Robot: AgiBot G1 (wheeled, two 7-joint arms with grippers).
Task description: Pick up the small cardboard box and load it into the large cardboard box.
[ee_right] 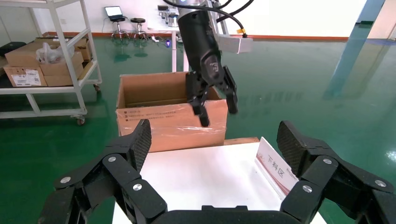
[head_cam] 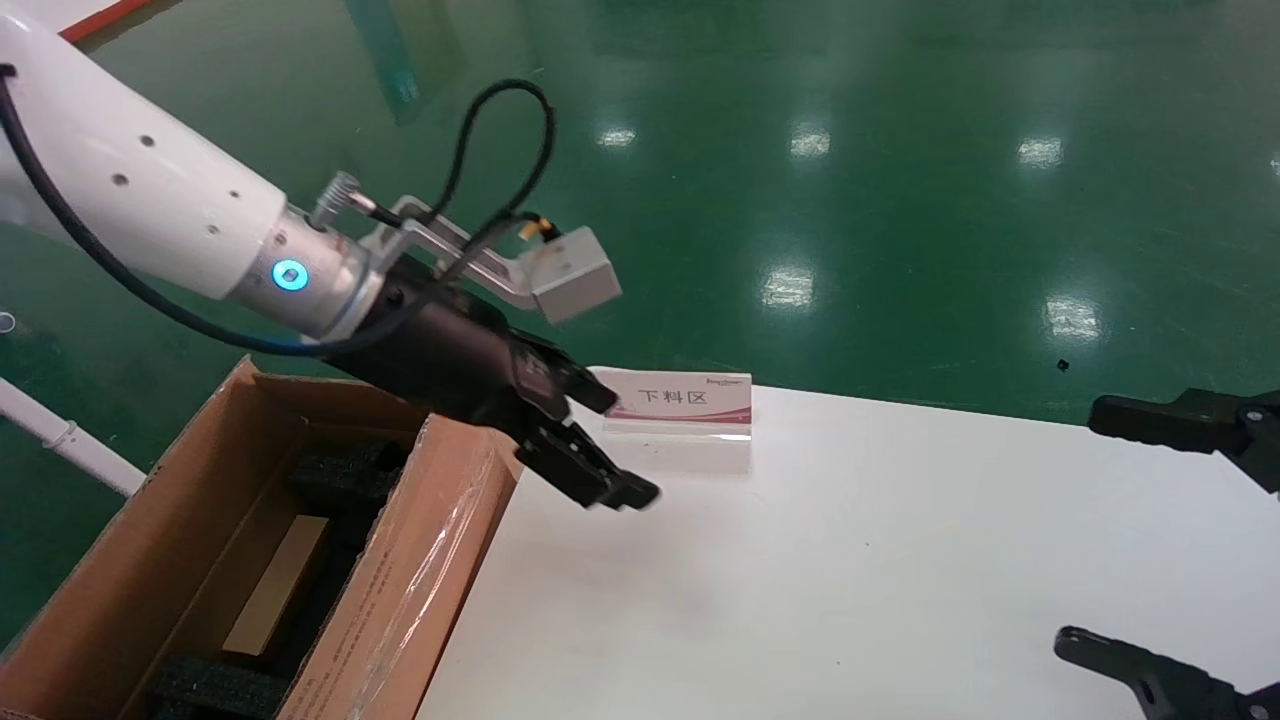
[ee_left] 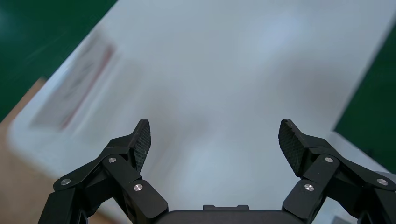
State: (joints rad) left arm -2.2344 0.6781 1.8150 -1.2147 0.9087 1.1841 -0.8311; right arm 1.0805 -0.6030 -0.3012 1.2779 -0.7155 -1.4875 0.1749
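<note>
While the small cardboard box (head_cam: 277, 585) is lying flat between black foam pads inside the large cardboard box (head_cam: 420, 590), the left gripper (head_cam: 600, 440) is hanging released above the white table (head_cam: 850, 560); the right gripper (ee_right: 212, 149) is waiting spread wide.

A small placard (head_cam: 680, 405) stands on the white bench (head_cam: 850, 560) at its twelve o'clock edge and reads "下料区" in dark characters above a red stripe. Small print lines on the large cardboard box (ee_right: 173, 119) are too fine to read.
</note>
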